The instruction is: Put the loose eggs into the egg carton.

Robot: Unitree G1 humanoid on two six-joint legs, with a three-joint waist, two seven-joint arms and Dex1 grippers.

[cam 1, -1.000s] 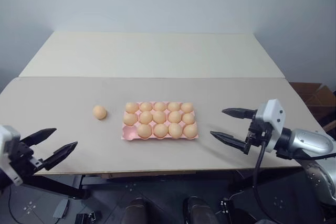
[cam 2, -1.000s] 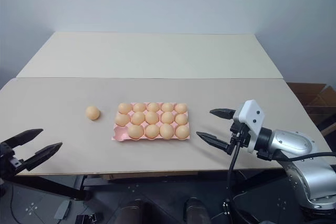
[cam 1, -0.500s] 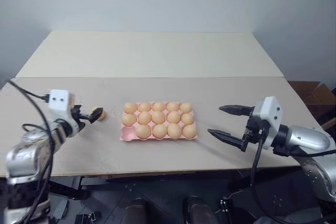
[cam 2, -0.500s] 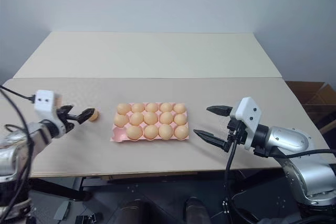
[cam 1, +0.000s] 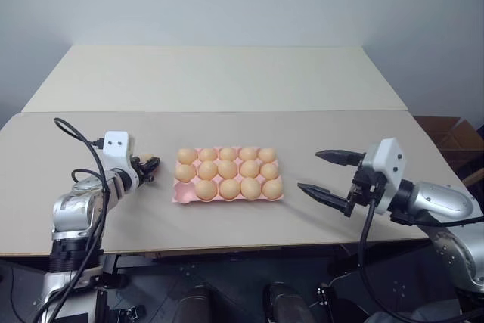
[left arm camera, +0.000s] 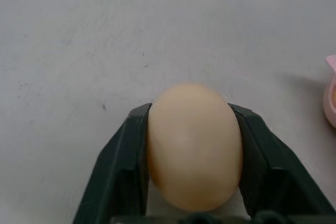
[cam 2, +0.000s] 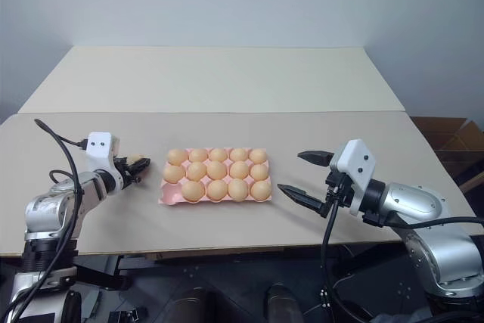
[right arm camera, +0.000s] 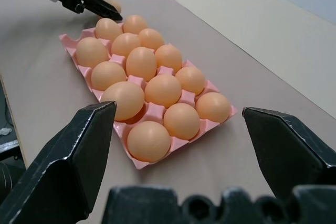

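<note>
The pink egg carton lies in the middle of the table with several pale orange eggs in its cups; its front-left corner cup is bare. Just left of it sits one loose egg, low at the tabletop. My left gripper is shut on this egg, with a black finger pressed against each side. To the right of the carton, my right gripper hovers open with nothing between its fingers. In the right wrist view the carton and the left gripper show beyond its spread fingers.
The tan table ends close in front of the carton. A second, paler table adjoins it at the back. A cardboard box stands on the floor off the right edge.
My left arm swung in from the front-left corner to the loose egg, and its fingers closed on the egg. The right arm has stayed in place, still open.
</note>
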